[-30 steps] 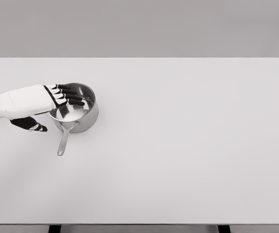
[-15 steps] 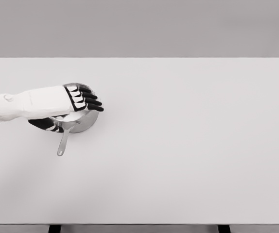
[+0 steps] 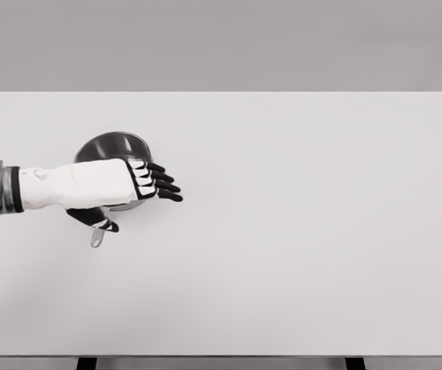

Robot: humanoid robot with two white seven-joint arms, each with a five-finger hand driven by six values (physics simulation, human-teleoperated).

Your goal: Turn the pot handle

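While the white table (image 3: 298,254) takes up nearly the whole head view and carries nothing else that shows, the work sits at its left side, where the steel pot (image 3: 105,143) stands upright and well apart from every edge. Only the far arc of its rim and a dark slice of its inside can be seen, because the left arm (image 3: 44,187) comes in from the picture's left edge and lies straight across the pot's near half. The left hand (image 3: 121,183) hovers or rests over the pot's right side; whether the palm touches the rim cannot be told from this angle. Judging by this, the step in hand is the reach, with the turn itself not begun: the pot handle (image 3: 95,239) points toward the robot, only its tip poking out below the hand. The next move likely calls for bringing the hand down beside the handle, or onto it, and then sweeping it sideways so the pot pivots on the table without sliding away. The four dark fingers (image 3: 163,186) stretch out nearly straight and close together, past the pot's right wall, gripping nothing. The thumb (image 3: 98,220) hangs below the palm, just above the handle's tip, contact unclear.
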